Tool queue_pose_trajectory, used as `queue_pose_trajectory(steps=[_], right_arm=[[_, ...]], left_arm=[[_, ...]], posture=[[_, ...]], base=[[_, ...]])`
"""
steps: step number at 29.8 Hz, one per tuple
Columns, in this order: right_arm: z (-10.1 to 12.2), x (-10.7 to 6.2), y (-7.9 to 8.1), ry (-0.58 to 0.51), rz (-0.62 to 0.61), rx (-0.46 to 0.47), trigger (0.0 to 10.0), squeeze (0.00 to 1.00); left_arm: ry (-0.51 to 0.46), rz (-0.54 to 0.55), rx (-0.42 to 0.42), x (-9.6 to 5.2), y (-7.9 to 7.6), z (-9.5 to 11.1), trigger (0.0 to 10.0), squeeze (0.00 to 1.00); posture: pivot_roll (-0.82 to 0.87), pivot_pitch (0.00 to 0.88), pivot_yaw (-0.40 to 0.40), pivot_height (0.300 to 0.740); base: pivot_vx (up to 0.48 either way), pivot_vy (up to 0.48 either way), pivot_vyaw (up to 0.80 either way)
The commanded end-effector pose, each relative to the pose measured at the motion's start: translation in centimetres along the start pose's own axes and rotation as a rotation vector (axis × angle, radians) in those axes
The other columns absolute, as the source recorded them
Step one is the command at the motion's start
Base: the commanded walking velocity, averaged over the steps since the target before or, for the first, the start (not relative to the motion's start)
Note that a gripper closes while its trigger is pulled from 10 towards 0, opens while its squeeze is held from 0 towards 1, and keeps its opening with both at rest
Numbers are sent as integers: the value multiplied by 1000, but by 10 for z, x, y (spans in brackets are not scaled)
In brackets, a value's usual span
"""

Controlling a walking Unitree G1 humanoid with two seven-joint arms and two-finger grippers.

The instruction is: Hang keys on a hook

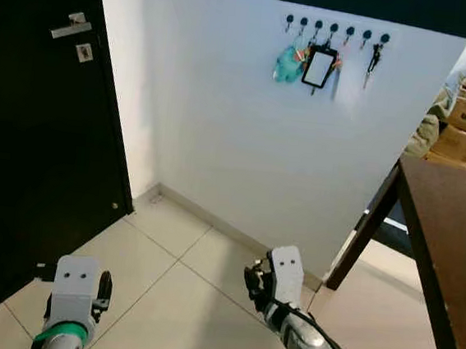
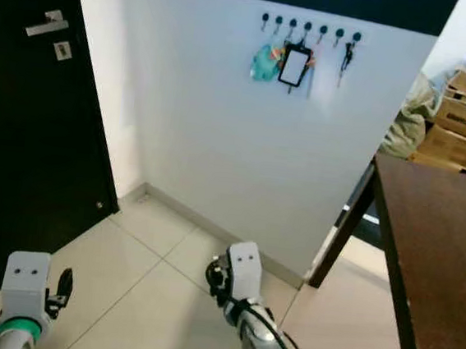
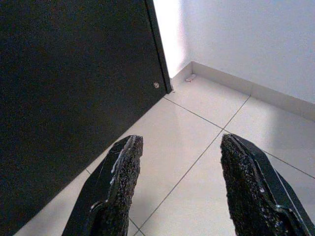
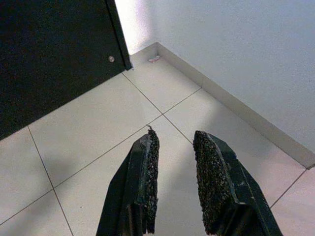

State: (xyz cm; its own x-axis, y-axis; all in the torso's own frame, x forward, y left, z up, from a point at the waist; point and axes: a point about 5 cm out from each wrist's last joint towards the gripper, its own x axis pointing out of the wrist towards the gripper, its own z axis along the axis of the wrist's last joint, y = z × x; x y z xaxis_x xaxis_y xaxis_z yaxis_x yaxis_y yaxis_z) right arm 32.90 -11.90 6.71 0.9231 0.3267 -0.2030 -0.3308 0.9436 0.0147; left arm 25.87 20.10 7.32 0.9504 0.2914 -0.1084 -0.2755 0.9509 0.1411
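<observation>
Keys (image 1: 375, 58) already hang from the black hook rail (image 1: 336, 26); both grippers, left gripper (image 3: 179, 189) and right gripper (image 4: 176, 177), are held low, fingers apart and empty, so a key bunch must first be found.

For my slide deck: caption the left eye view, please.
Both grippers low over floor tiles, facing a white wall whose hook rack already holds keys and tags.

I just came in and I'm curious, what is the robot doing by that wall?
The robot faces a white wall with a row of hooks. Keys already hang near the right end, beside a black tag and a teal thing. Its left gripper and right gripper hang low over the floor tiles, both open and holding nothing.
</observation>
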Motion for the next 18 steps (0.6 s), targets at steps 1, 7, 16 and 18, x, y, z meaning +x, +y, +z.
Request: queue_pose_trajectory(steps=[1, 7, 16, 18], right_arm=[[0, 2, 7, -1, 29, -6, 10000, 0], [-2, 2, 12, 7, 51, -23, 10000, 0], [-12, -1, 6, 38, 53, -1, 10000, 0], [-13, -1, 5, 46, 57, 2, 10000, 0]], left_arm=[[37, 38, 15, -4, 8, -11, 10000, 0], [47, 59, 10, -6, 11, -17, 10000, 0], [40, 43, 8, -8, -1, -16, 10000, 0], [44, 46, 15, -8, -1, -18, 10000, 0]], posture=[[-116, 0, 74, 740], [-122, 3, 68, 740], [-93, 0, -5, 740], [-92, 0, -9, 740]], base=[[0, 0, 0], [0, 0, 0], [0, 0, 0], [0, 0, 0]])
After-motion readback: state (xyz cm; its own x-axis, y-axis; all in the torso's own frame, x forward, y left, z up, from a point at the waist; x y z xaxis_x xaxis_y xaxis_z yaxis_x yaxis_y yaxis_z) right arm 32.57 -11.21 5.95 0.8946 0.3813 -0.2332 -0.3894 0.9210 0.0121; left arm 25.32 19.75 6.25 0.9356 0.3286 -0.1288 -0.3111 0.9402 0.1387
